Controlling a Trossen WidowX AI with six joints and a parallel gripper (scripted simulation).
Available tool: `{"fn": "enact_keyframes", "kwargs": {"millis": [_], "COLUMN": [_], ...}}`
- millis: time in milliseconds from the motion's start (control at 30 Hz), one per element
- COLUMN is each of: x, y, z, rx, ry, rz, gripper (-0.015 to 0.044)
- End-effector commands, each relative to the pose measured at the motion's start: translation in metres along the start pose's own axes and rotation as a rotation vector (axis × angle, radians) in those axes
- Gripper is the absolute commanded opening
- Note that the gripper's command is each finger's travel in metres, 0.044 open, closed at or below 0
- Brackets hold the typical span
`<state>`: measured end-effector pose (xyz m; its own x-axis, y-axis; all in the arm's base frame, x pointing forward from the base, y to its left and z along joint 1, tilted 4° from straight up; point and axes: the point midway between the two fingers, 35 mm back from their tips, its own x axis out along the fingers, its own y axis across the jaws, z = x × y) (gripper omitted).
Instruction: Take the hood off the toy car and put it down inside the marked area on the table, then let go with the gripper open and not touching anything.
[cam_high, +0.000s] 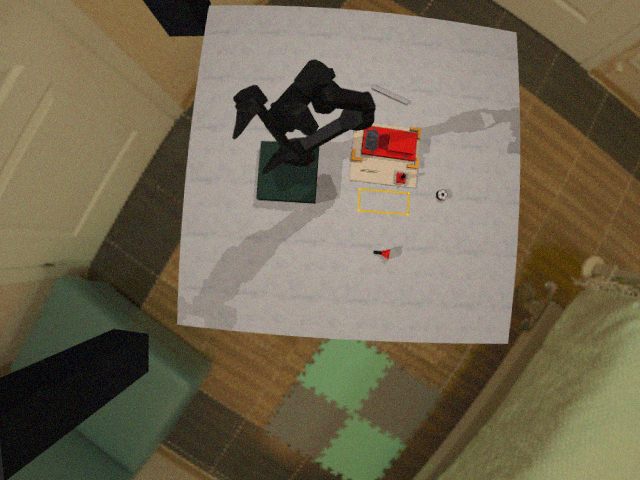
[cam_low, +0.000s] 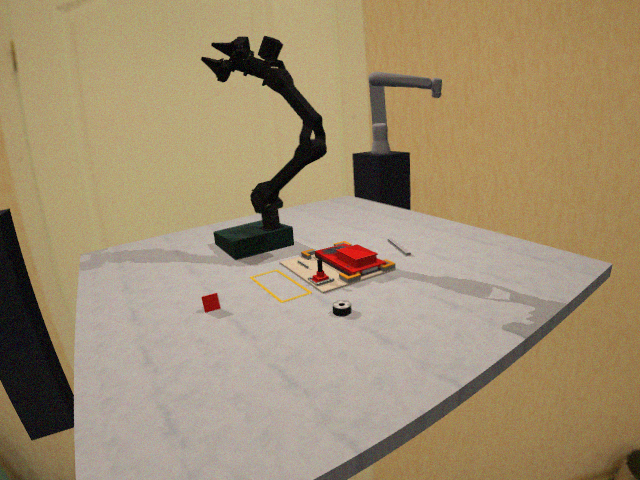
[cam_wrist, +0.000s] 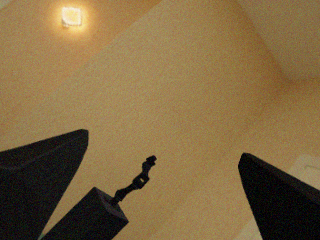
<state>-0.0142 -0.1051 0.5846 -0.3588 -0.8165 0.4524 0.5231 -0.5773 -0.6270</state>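
Observation:
The red toy car (cam_high: 391, 142) (cam_low: 351, 257) sits on a beige board (cam_high: 373, 177) (cam_low: 292, 265) between orange corner stops. Its hood is on the car; I cannot tell it apart from the body. The marked area is a yellow rectangle outline (cam_high: 383, 212) (cam_low: 265, 287) on the table just in front of the board, with nothing in it. My gripper (cam_high: 250, 152) (cam_low: 209, 53) (cam_wrist: 166, 149) is open and empty. It is raised high above the arm's dark green base (cam_high: 287, 183) (cam_low: 253, 240) and points away from the car. The wrist view shows wall, ceiling and another robot arm on its dark pedestal between the fingers.
A small red piece (cam_high: 385, 252) (cam_low: 210, 302) lies on the table in front of the rectangle. A black and white wheel (cam_high: 440, 194) (cam_low: 341, 307) lies to its right. A grey bar (cam_high: 390, 94) (cam_low: 399, 246) lies behind the car. A red lever fixture (cam_high: 400, 178) (cam_low: 319, 273) stands on the board.

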Motion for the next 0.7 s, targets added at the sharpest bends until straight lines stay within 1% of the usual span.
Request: {"fn": "enact_keyframes", "kwargs": {"millis": [0,333,667], "x": [0.015,0.047,0.073], "y": [0.003,0.036,0.096], "z": [-0.018,-0.043,-0.054], "rx": [0.125,0.360,0.568], "ry": [0.007,0.015,0.061], "rz": [0.077,0.298,0.557], "gripper": [0.0440,0.0440,0.0440]}}
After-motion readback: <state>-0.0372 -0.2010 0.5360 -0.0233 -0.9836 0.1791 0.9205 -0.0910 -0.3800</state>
